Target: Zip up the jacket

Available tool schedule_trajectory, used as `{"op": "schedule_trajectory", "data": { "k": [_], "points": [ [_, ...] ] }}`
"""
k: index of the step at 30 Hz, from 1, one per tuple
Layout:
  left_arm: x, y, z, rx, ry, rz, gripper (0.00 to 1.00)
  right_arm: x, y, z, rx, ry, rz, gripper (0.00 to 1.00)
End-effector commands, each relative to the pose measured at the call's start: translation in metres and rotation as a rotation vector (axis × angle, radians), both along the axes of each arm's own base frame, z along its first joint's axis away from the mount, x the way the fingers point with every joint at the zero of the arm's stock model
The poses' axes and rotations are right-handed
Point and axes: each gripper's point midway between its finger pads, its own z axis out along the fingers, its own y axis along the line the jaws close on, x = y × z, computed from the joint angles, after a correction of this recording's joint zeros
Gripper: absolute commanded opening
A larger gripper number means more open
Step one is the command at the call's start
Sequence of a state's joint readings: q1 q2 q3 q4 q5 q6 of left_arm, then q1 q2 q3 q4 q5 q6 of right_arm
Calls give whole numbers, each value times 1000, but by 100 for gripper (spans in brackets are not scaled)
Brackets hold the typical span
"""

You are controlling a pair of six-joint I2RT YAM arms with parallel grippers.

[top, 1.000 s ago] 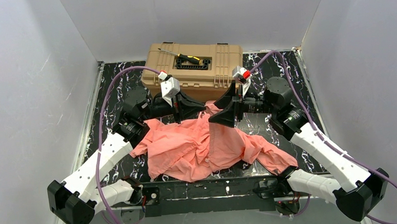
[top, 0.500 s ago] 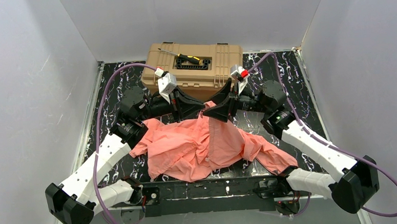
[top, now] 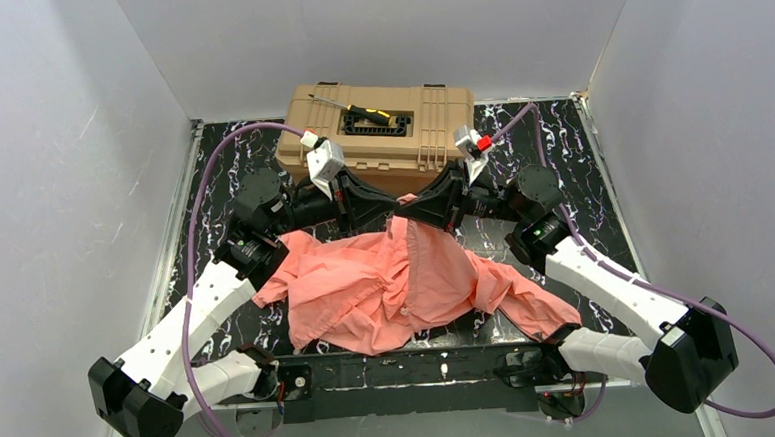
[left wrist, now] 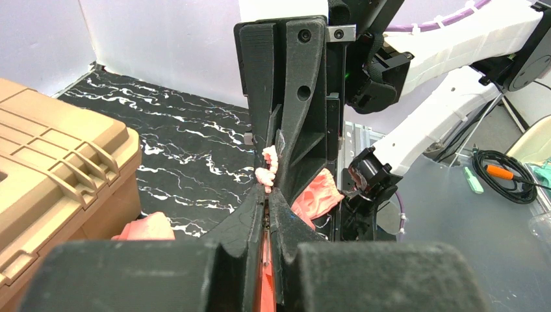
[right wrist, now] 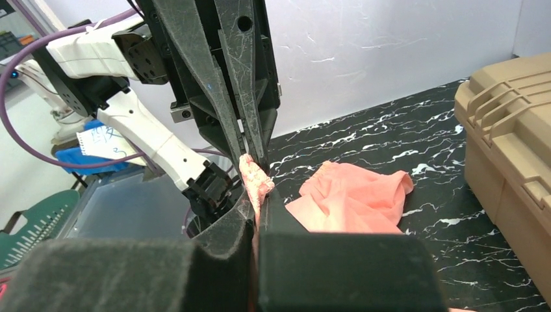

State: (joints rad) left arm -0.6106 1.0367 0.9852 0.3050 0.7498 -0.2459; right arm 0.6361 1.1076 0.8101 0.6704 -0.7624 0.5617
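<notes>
— Where is the salmon-pink thin-fabric jacket [top: 387, 284]?

— It's rumpled on the black, white-veined marbled tabletop [top: 586, 158], between the two arms. Its near hem lies along the table's front edge. One sleeve [top: 528, 306] trails toward the right arm's base. The far edge sits just in front of the tan ribbed plastic toolbox [top: 429, 126].

— And the black two-finger left gripper [top: 391, 209]?

— Clenched on a pinch of the jacket's far edge. Its wrist camera shows pink cloth squeezed between the fingers [left wrist: 250, 214].

— What about the right gripper [top: 410, 213]?

— It's tip to tip with the left one, so close I can't tell whether they touch. Its jaws are pressed together too, with a fold of the pink fabric caught between them and drawn up high above the rest of the cloth.
</notes>
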Motion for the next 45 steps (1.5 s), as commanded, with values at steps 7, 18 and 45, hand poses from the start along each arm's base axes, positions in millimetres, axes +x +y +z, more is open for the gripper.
{"op": "schedule_trajectory", "data": {
  "k": [7,18,45],
  "points": [
    [-8,9,28,-46,-73,14,42,1,-3,0,-37,-8,-20,1],
    [-33,30,-75,238,-249,-205,68,11,-35,-75,-324,164,-154,1],
    [-10,22,-288,626,-567,-473,56,-9,-56,-123,-411,310,-185,1]
  ]
}}
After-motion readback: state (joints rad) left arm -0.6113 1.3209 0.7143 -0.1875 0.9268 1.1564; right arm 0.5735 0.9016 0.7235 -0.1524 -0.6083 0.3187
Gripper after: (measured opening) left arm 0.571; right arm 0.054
